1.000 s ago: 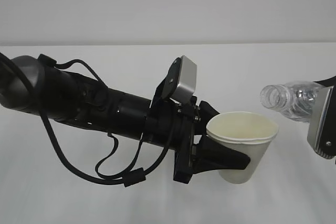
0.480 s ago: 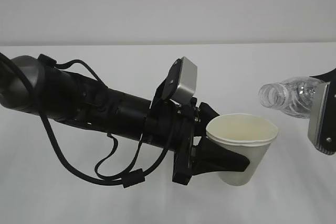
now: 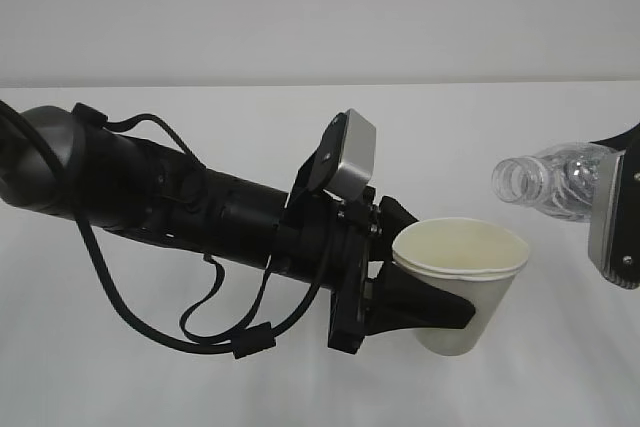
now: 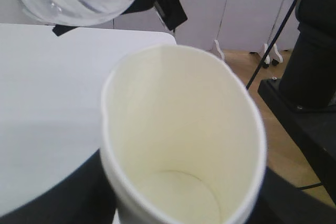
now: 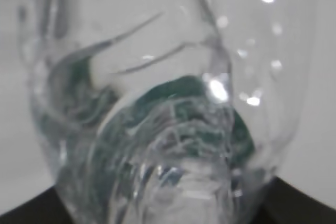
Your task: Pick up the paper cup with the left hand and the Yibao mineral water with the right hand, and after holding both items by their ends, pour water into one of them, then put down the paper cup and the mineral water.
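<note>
Left hand [image 3: 425,292] fingers clamped around one white paper cup [image 3: 462,282], upright, held above the table [image 3: 150,387]; right hand [image 5: 168,211] grasping one clear Yibao mineral water [image 3: 545,180] bottle, tipped sideways, capless mouth toward the cup, just apart; green label glimpsed through plastic, no writing legible

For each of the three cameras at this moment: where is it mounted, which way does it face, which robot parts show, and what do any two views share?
Exterior view: off the robot, facing the white table from the front from above object height; shows the left hand gripping the paper cup and the right hand's edge holding the Yibao mineral water.
Left wrist view: on the left arm, looking into the cup's mouth; dark finger edges at the bottom.
Right wrist view: on the right arm, pressed close against the bottle; black finger edges at the bottom corners.
Shared: exterior and left wrist views both show cup and bottle.
</note>
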### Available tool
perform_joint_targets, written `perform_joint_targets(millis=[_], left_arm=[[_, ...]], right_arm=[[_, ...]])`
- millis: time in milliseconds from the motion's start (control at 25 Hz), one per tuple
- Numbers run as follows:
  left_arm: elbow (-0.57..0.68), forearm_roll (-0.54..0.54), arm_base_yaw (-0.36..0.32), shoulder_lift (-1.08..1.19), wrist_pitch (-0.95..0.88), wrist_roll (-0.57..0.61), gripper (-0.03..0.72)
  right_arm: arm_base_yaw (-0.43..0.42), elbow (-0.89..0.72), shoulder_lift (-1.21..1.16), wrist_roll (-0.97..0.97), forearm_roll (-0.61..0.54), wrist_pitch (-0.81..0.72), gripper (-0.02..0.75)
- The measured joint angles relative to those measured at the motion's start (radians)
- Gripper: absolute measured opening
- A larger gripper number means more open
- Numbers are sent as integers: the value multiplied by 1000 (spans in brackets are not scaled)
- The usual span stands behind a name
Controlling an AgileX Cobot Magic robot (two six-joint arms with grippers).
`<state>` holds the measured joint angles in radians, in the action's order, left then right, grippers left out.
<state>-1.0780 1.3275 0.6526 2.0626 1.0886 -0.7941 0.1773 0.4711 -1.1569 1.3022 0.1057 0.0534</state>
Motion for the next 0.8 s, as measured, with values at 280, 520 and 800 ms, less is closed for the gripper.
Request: perform_joint_targets(millis=[280, 520, 800], left_arm=[[0, 2, 0, 0, 0, -2, 421], [0, 2, 0, 0, 0, -2, 421], [0, 2, 0, 0, 0, -6, 421]], right_arm=[[0, 7, 0, 21, 2, -53, 410], [0, 7, 0, 28, 6, -61, 410], [0, 27, 0, 33, 14, -94, 410]])
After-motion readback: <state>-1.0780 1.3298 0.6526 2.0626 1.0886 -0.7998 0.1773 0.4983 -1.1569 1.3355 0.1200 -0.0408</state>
